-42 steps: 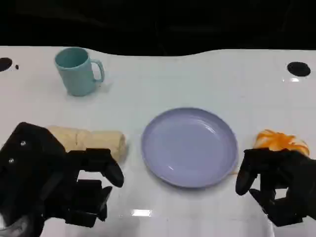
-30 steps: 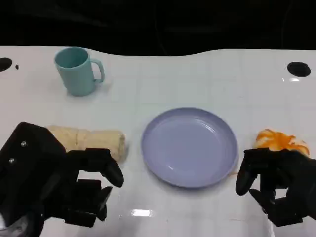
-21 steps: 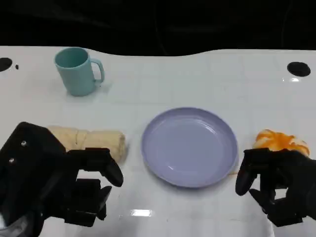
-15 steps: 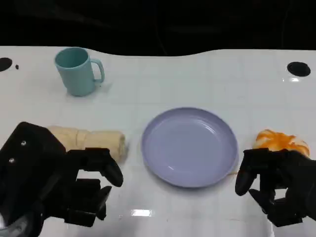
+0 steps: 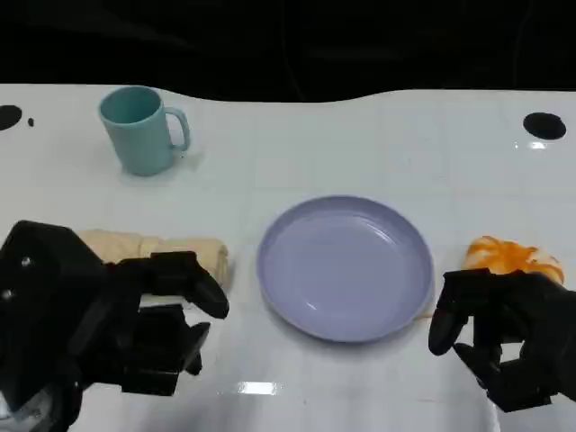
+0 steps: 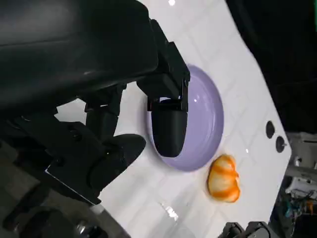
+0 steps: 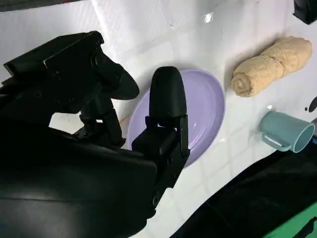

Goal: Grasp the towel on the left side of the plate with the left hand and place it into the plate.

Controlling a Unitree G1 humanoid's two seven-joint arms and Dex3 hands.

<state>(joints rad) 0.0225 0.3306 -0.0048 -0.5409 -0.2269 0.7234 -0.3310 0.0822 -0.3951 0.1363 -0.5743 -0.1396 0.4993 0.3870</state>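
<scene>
A rolled tan towel (image 5: 171,254) lies on the white table just left of the lilac plate (image 5: 346,266); the right wrist view shows the towel (image 7: 271,65) whole beside the plate (image 7: 208,116). My left hand (image 5: 103,319) hovers near the front edge, over the towel's near-left end and hiding part of it, fingers apart and holding nothing. In the left wrist view its fingers (image 6: 167,124) reach out over the plate (image 6: 208,121). My right hand (image 5: 504,337) hangs empty, fingers apart, near the plate's right side.
A teal mug (image 5: 139,129) stands at the back left, handle to the right. An orange object (image 5: 511,256) lies right of the plate, just beyond my right hand. Dark round holes (image 5: 544,125) mark the table's far corners.
My left hand has shifted slightly left and back toward the towel, covering more of its near side. The right hand, plate, mug and towel have not moved.
</scene>
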